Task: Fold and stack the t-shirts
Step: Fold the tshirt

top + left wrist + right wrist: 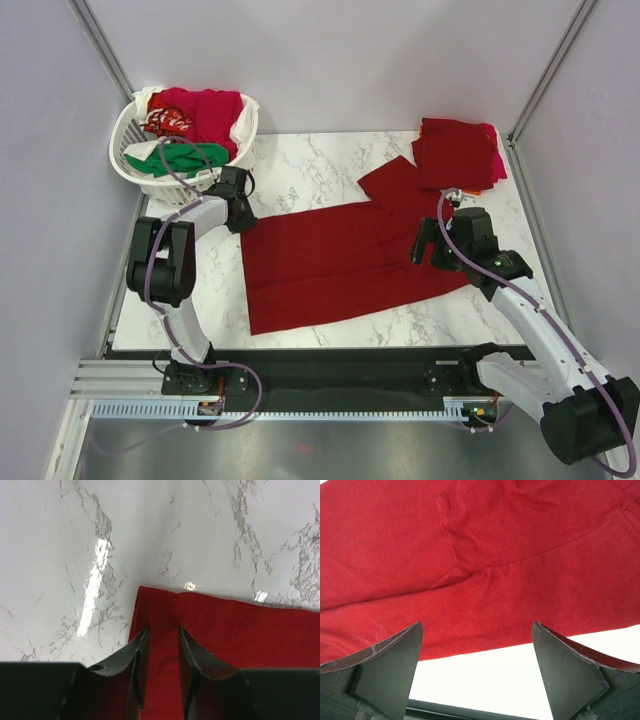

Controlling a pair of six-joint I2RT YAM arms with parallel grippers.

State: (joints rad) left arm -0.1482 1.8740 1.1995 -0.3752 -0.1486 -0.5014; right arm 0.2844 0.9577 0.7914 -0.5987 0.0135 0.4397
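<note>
Three lots of t-shirts were entered. Lot one: loose t-shirts (200, 110), red, green and white, heaped unfolded in a white lattice laundry basket (125, 160) at the far left corner of the marble surface (310, 165). Left end effector (161, 632): set low at the far left corner of lot two, jaws drawn to a slim gap with a strip of red cloth between them. Whether the cloth was actually pinched could not be told. Lot two: one dark red spread t-shirt (350, 260), lying flat across the middle of the surface, one sleeve (395, 185) angled toward the far left. Handling, by estimate: light, soft and limp, with no stiffness to hold a shape, and likely to slide on the glossy marble and sag between hold points. Best taken at corners or hem edges, both layers together, one corner per arm so the fold line stayed straight. Right end effector (425, 245): poised over the right end of lot two near its edge, jaws spread wide, holding nothing. Lot three: folded stack (455, 150) at the far right corner, dark red on top, slivers of pink and orange at its right and near edges, just beside the sleeve.
</note>
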